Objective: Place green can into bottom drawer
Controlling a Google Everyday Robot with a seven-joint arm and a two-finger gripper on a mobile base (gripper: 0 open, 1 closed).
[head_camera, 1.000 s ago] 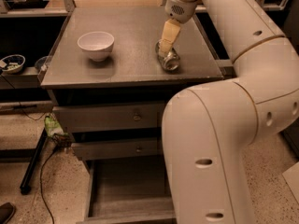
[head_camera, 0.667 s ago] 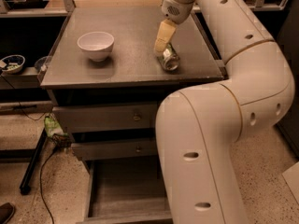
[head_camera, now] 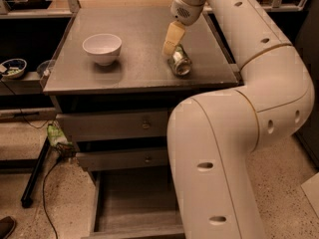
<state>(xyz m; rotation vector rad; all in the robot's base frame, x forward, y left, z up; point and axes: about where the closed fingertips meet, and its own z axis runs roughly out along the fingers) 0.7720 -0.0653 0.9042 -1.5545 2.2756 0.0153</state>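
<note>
The green can lies on its side on the grey cabinet top, right of centre, with one silver end facing the camera. My gripper reaches down from the arm at the top of the view. Its cream tip sits at the can's far left end, held open a little above it. The bottom drawer stands pulled open below, its bare grey floor showing. My arm's large white link covers the drawer's right part.
A white bowl stands on the cabinet top to the left. Two shut upper drawers with small knobs sit above the open one. Left of the cabinet are a dark shelf with a small dish, a black stand leg and cables on the floor.
My gripper has drifted slightly left above the can, and the arm's big elbow link has swung left across the view. The can lies where it was.
</note>
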